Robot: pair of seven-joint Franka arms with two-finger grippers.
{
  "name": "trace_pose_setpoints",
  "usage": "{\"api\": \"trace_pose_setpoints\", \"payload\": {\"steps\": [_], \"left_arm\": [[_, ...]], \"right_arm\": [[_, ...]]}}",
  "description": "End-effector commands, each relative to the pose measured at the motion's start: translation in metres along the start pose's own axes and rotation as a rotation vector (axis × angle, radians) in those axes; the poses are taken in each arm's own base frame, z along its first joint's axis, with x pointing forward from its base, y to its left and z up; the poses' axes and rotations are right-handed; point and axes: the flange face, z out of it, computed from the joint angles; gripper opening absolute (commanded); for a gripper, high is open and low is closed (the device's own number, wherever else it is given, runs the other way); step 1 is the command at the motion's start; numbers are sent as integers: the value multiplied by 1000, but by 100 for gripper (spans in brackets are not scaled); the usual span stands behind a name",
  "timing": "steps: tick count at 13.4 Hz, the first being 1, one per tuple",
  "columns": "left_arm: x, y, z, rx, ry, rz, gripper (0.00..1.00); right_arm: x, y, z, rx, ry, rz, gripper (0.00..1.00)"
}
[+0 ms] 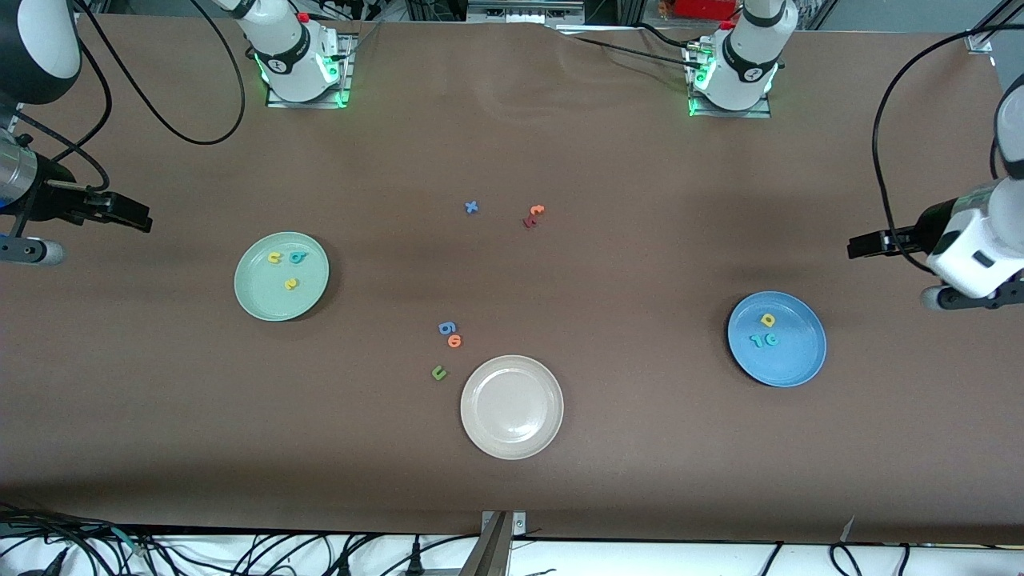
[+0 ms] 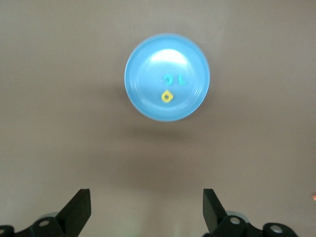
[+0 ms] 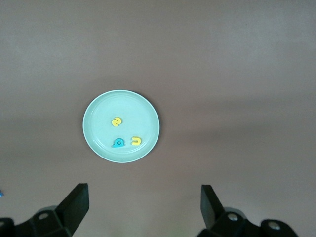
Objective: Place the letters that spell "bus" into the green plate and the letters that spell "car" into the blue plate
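The green plate (image 1: 258, 294) lies toward the right arm's end of the table and holds a yellow "u" (image 1: 275, 258), a teal "b" (image 1: 298, 258) and a yellow "s" (image 1: 291, 283). The blue plate (image 1: 790, 365) lies toward the left arm's end and holds a yellow "a" (image 1: 768, 320), a teal "r" (image 1: 758, 340) and a teal "c" (image 1: 771, 340). My right gripper (image 1: 142, 218) hangs open and empty over bare table beside the green plate (image 3: 98, 126). My left gripper (image 1: 858, 245) hangs open and empty over bare table beside the blue plate (image 2: 143, 86).
A beige-white plate (image 1: 512, 408) lies empty near the front edge. Beside it lie a blue "g" (image 1: 446, 327), an orange "o" (image 1: 454, 341) and a green "u" (image 1: 438, 372). Mid-table lie a blue "x" (image 1: 471, 207) and an orange and dark red letter pair (image 1: 533, 215).
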Motion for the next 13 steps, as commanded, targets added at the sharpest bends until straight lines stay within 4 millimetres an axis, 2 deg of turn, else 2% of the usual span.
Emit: {"api": "trace_pose_setpoints", "payload": {"steps": [1, 4, 8, 10, 13], "left_arm": [[-27, 4, -32, -32, 83, 33, 100], [-43, 8, -55, -34, 124, 49, 100], [-45, 16, -51, -19, 105, 67, 100], [-41, 9, -43, -18, 89, 59, 100], [-37, 3, -41, -19, 85, 47, 100]], "right_arm": [[-4, 0, -5, 19, -1, -12, 100], [-4, -1, -4, 18, -1, -10, 100], [-4, -1, -6, 18, 2, -13, 100], [-3, -2, -5, 16, 0, -15, 100], [-2, -2, -5, 16, 0, -15, 100]]}}
